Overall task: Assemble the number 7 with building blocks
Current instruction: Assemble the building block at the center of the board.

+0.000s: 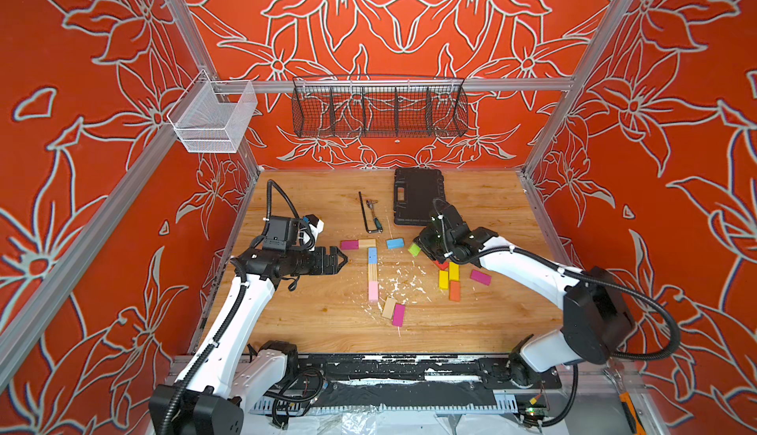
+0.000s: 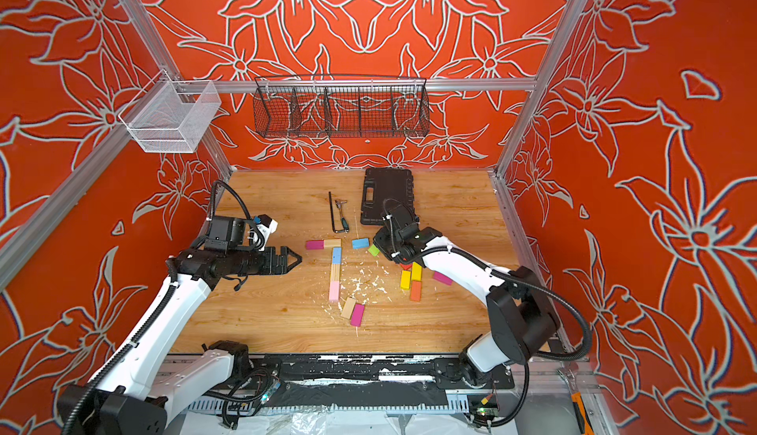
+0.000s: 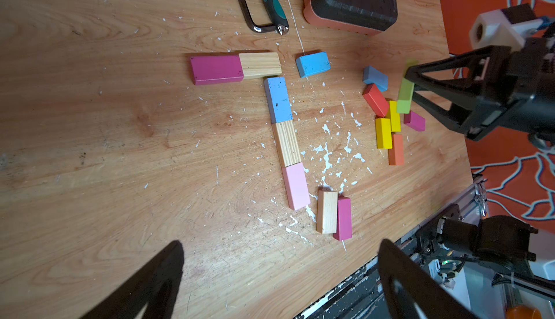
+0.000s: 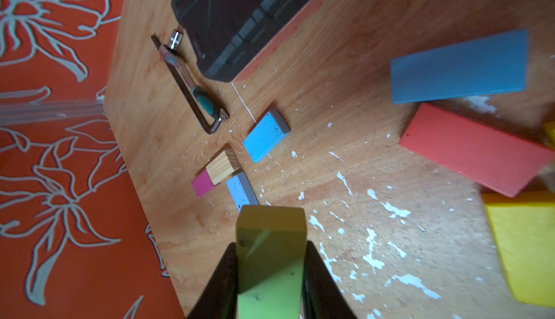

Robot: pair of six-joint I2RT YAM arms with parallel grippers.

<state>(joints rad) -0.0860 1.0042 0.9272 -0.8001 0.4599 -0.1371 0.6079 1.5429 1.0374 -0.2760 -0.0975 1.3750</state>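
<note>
Finding: your right fingers [image 1: 424,251] are clamped on the green block [image 4: 270,260]. The block's long axis runs across them, and its ends stick out on either side of the tips, apparently clear of the surface. Your left fingers [image 1: 340,261] stand wide apart, hold nothing, and hover just left of the figure. The number 7 [image 1: 372,263] lies flat mid-desk. A magenta block [image 1: 349,244] and a plain wood block [image 1: 367,243] form the bar, lying left to right. A blue block [image 1: 372,256], a striped wood block [image 1: 372,274] and a pink block [image 1: 372,291] run end to end from the bar's right end toward the robot's base. The figure lies to the left of your right fingers, near but apart, and a loose light-blue block [image 1: 395,243] sits between them. In my judgement the right arm is nearer the corner and stem, and the left arm nearer the magenta end. The figure already reads as complete, so no open slot is evident. Any placement calls for tipping the held block flat and matching one axis without nudging the loose block.
</note>
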